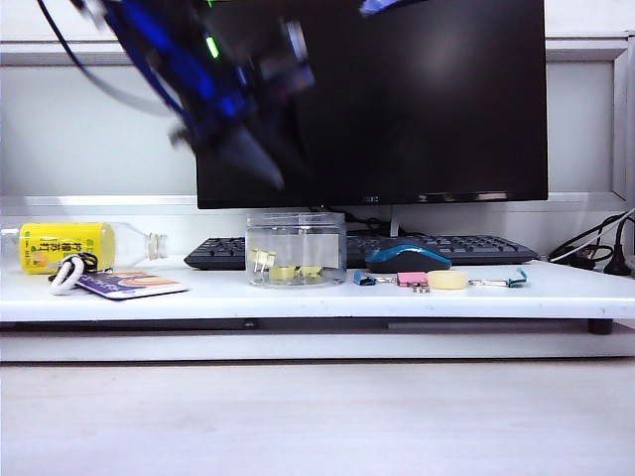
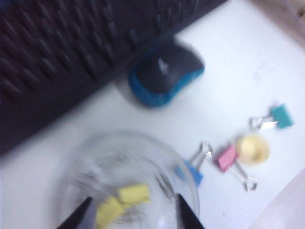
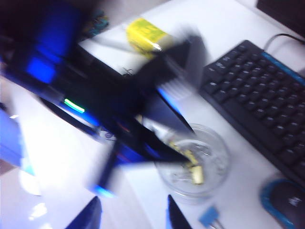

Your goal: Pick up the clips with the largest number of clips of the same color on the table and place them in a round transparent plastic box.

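Your clips [image 1: 285, 269] lie in the box [image 1: 296, 249] at centre frame: light, stiff, slippery; pinch the bodies. Left gripper [image 2: 133, 212] above it, jaws apart, empty; right gripper [image 3: 131, 214] nearby, likewise.

I see the round transparent plastic box [image 1: 296, 249] standing upright just left of center in the exterior view, on the white table in front of the keyboard. It is a short, wide clear jar, open on top. Inside it, the pale-yellow clips [image 1: 285, 268] lie on the bottom, silver wire handles showing; motion blur hides their exact count.
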Motion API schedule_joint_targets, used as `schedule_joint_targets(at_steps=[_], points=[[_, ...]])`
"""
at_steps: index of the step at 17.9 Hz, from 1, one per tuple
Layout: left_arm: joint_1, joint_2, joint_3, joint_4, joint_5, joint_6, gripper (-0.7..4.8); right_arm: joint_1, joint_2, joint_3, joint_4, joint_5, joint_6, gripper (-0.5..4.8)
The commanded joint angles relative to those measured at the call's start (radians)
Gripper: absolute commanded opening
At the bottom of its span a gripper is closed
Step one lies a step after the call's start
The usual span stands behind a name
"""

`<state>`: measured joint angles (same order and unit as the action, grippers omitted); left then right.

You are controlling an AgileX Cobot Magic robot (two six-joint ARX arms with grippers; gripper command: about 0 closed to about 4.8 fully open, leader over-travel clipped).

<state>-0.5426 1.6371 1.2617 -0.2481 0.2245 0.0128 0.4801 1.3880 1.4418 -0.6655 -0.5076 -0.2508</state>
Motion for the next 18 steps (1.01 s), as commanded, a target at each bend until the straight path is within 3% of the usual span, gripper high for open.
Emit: schedule_joint_targets(at_steps=[1, 9, 12, 18], points=[[0.028, -0.131, 0.005, 0.003, -0.011, 0.025, 2.24, 0.001, -0.005, 0.004, 0.008, 0.037, -0.011, 1.76], [0.054, -0.647, 0.003, -0.124, -0.035, 0.072, 2.24, 0.001, -0.109, 0.005, 0.01, 0.037, -0.003, 1.75], [0.054, -0.822, 0.001, -0.232, -0.107, 0.116, 2.24, 0.001, -0.214, 0.004, -0.011, 0.047, 0.012, 1.75], [0.054, -1.244, -0.121, -0.352, -0.21, 0.114, 2.24, 0.0, -0.379, -0.007, -0.154, 0.105, 0.017, 1.71]])
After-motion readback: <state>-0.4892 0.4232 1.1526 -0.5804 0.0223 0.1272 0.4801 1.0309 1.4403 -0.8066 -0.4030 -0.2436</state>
